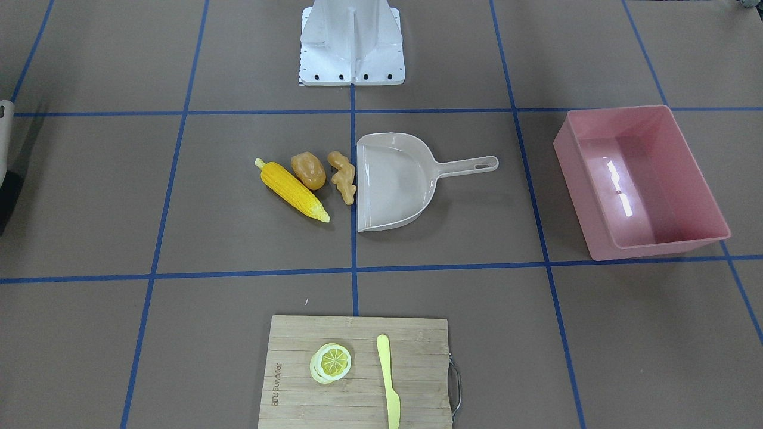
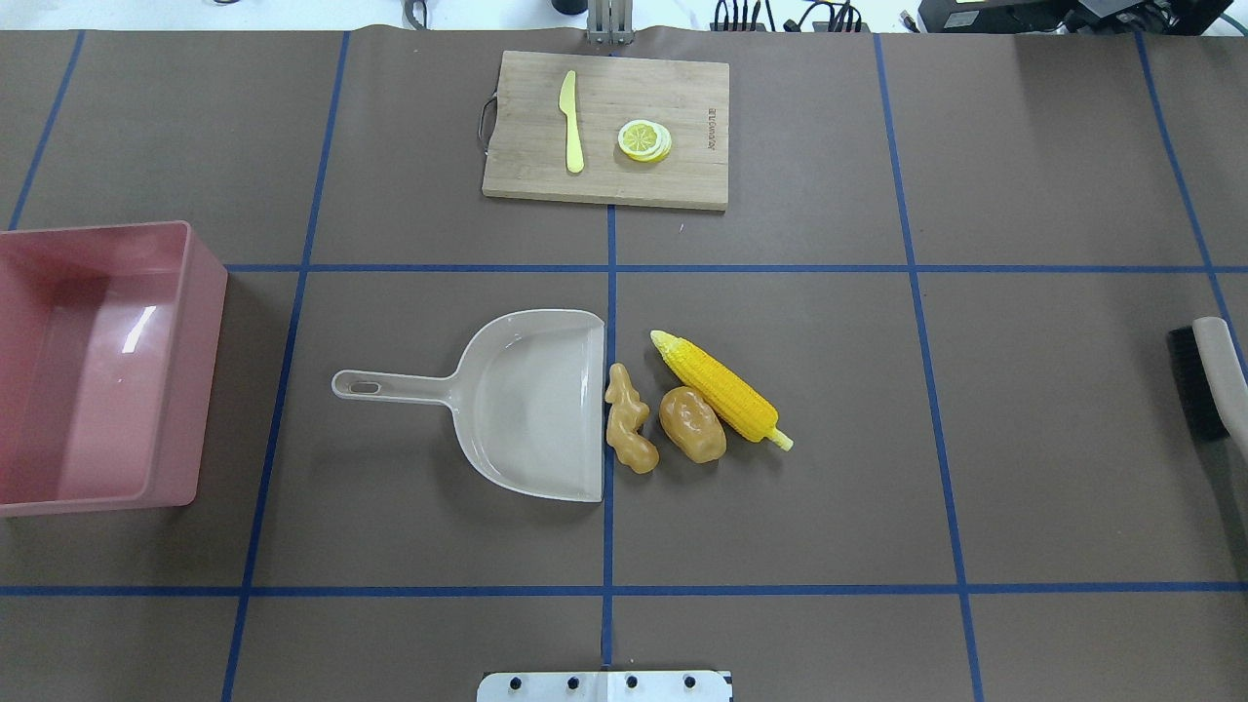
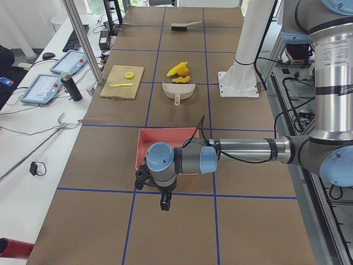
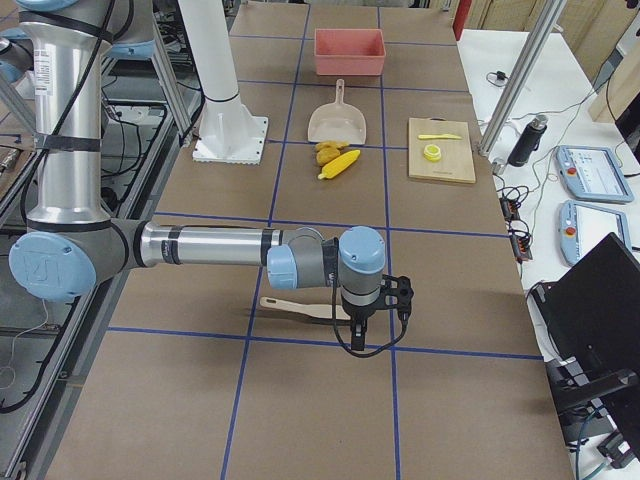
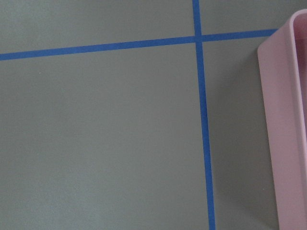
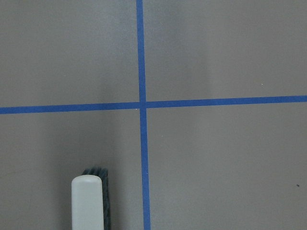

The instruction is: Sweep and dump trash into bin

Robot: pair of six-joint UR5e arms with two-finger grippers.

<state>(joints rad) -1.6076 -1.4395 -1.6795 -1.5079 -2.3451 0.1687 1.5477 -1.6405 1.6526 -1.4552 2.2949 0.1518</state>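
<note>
- The left gripper [image 3: 164, 203] hangs toward the worktop's left end, just beside the pink bin [image 3: 160, 144]; it is empty, but I cannot tell how far open it is.
- The right gripper [image 4: 357, 335] hangs by the brush [image 4: 300, 309] toward the right end; also empty, its opening equally unclear.
- The corn [image 1: 293, 190], potato [image 1: 309, 171] and ginger [image 1: 343, 177] lie mid-worktop at the dustpan [image 1: 393, 179] mouth.

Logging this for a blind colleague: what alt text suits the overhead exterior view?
A beige dustpan lies at centre, mouth toward a ginger root, potato and corn cob beside it. A pink bin sits at the left edge, a brush at the right, a cutting board with knife and lemon slice beyond.
</note>
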